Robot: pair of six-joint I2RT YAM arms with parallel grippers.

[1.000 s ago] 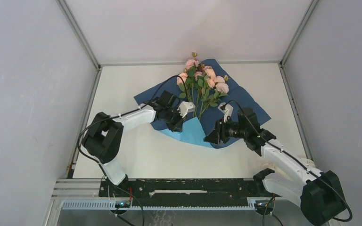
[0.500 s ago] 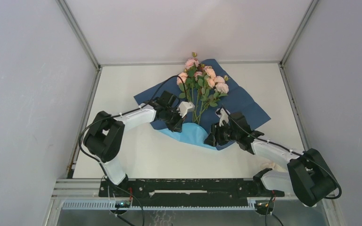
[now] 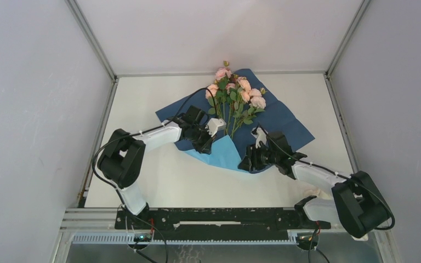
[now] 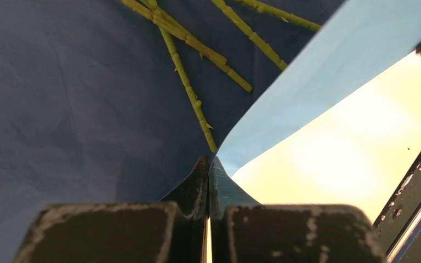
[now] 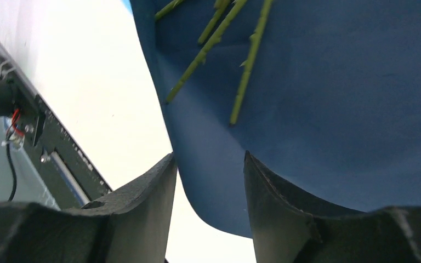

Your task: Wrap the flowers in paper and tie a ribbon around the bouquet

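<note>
White counter carries the paper, dark face up, its near corner folded over to show light blue. Flowers lie on it, blooms far, stems near. Left gripper pinches the folded edge tight; right gripper stands parted astride the paper's near edge.

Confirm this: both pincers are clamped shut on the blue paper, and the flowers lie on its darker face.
Not both. Only the left pincer is shut on the paper. The right wrist view shows the right pincer open, its jaws apart either side of the paper's edge. The flowers do lie on its darker face.
</note>
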